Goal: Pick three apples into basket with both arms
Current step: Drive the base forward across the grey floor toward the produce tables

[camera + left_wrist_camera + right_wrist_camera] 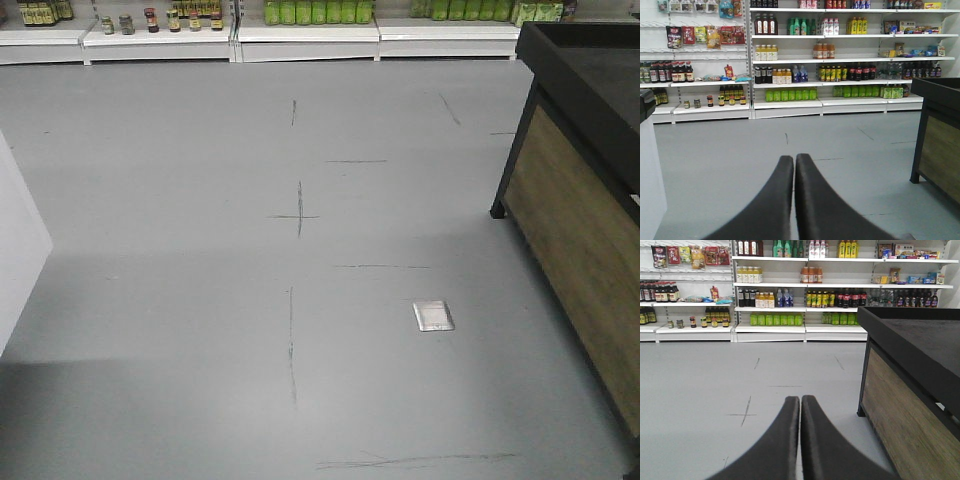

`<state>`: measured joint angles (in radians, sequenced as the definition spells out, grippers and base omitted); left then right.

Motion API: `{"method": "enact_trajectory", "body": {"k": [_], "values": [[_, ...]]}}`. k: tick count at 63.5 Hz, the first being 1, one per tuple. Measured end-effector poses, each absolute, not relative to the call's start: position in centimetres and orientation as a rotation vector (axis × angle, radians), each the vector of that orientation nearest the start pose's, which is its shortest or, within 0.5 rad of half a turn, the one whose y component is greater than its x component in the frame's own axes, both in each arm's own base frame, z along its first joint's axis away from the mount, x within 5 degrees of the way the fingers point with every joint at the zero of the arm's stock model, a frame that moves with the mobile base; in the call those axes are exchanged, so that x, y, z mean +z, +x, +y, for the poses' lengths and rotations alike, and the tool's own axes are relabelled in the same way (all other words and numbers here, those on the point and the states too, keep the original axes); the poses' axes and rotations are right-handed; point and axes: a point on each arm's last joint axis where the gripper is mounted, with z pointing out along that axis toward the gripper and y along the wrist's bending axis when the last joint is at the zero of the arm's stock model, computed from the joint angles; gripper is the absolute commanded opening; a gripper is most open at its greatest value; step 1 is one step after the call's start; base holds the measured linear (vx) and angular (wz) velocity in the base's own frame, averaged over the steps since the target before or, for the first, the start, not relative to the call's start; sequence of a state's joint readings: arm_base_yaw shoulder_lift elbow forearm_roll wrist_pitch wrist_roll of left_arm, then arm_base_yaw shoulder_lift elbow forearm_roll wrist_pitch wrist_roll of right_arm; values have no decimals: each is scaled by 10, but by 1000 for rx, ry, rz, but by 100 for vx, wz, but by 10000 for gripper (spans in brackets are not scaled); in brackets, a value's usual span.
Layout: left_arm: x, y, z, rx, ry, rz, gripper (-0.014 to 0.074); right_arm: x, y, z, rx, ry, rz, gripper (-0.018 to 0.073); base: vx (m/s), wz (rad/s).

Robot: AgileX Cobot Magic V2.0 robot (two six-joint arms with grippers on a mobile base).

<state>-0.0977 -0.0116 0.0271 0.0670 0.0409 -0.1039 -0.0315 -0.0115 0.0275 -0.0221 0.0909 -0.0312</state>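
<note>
No apples and no basket show in any view. My left gripper (794, 158) is shut and empty, its black fingers pressed together and pointing over the grey floor toward the shop shelves. My right gripper (800, 399) is shut and empty too, pointing the same way, with a black-topped wooden counter (910, 390) close on its right. Neither gripper nor arm shows in the front view.
Grey floor (250, 250) with dark scuff lines and a small metal floor plate (433, 316). The wood-sided counter (590, 200) stands at the right. Shelves of bottles and jars (790, 65) line the far wall. A white panel (15, 240) stands at the left.
</note>
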Motion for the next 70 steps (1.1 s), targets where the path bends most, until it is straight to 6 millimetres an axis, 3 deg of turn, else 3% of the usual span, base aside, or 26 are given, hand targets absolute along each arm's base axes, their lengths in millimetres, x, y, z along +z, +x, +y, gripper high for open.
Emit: {"method": "enact_trajectory", "body": {"k": [70], "values": [[201, 56, -5, -105, 45, 1540, -6, 196, 57, -2, -68, -16, 1591, -9, 19, 3]]}}
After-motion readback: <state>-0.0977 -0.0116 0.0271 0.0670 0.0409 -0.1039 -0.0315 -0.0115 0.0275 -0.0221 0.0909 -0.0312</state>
